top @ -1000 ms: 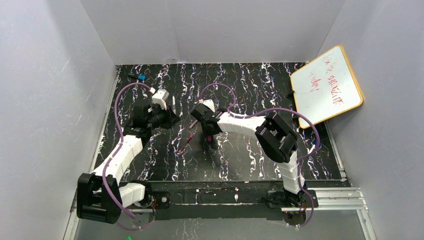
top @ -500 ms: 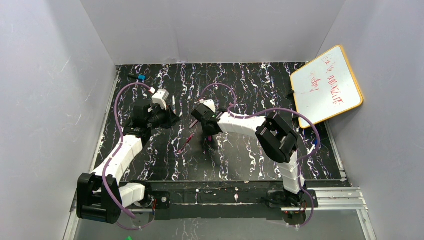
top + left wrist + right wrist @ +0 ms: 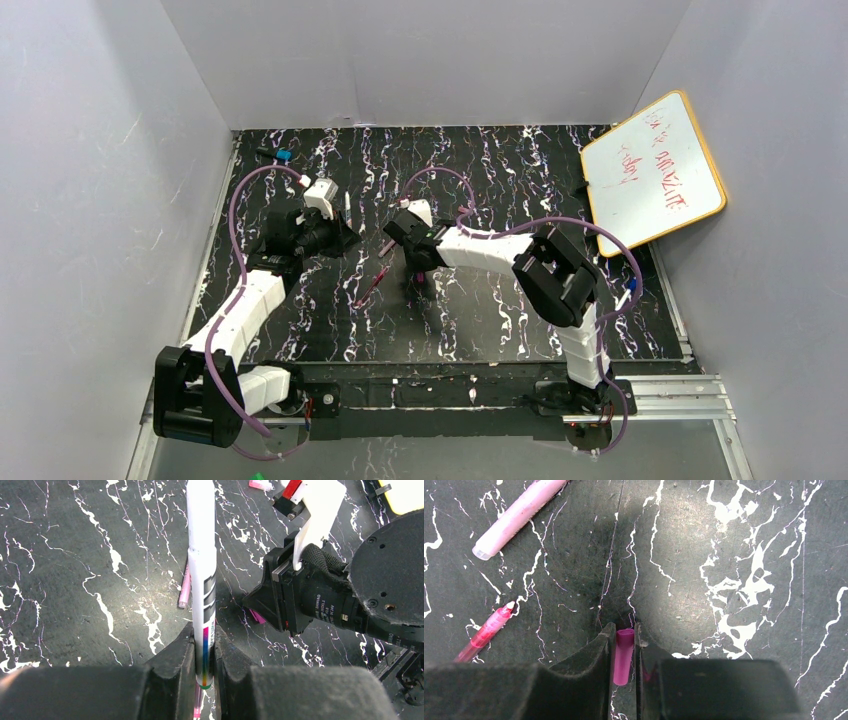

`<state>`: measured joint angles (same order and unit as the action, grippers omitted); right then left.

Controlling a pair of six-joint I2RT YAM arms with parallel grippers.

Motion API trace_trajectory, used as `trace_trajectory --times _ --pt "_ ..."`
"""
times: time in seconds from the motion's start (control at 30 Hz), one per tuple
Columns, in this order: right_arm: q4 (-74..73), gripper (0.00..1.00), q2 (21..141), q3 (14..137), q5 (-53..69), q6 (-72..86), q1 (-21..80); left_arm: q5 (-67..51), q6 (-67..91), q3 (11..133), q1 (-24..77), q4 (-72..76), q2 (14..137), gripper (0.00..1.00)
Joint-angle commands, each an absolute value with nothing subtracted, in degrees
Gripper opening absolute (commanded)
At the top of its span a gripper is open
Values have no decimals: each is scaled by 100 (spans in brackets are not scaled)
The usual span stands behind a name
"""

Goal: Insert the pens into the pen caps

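**While Hanging Over the Table, Gripped a Pen and a Cap**

When viewed from above, showed two arms bolted at the near edge of a black marbled table (image 3: 500, 320), both stretched toward its middle. Showed the left gripper (image 3: 204, 655) clamped tight on a white pen (image 3: 202, 580), grasped near one end. Showed a grey band and a rainbow stripe on the barrel, with the rest of the pen pointing away from the fingers. Showed the right gripper (image 3: 625, 640) nearby, to the right, pointing down at the table. Had its fingers pressed in on a magenta cap (image 3: 624, 655), pinched from both sides, with one end poking out past the fingertips. Found a red pen (image 3: 486, 632) with a whitish tip lying loose on the table left of that cap, apart from the fingers. Found a pale pink pen (image 3: 516, 515) farther out, slanted and also loose on the table. Picked out a small blue-and-black item (image 3: 278, 155) near the far left corner. Ended at a whiteboard (image 3: 652, 170) with red writing, propped at the far right by the wall.
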<state>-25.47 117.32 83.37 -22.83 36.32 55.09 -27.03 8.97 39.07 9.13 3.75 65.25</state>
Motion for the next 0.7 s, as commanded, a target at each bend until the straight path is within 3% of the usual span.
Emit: trace_trajectory --times 0.0,0.67 --pt "-2966 13 11762 8034 -2157 3779 5565 -2804 844 4043 887 288 6536 0" --pt "-1599 14 10118 7802 -3242 3192 5568 -3747 1065 3927 888 636 6824 0"
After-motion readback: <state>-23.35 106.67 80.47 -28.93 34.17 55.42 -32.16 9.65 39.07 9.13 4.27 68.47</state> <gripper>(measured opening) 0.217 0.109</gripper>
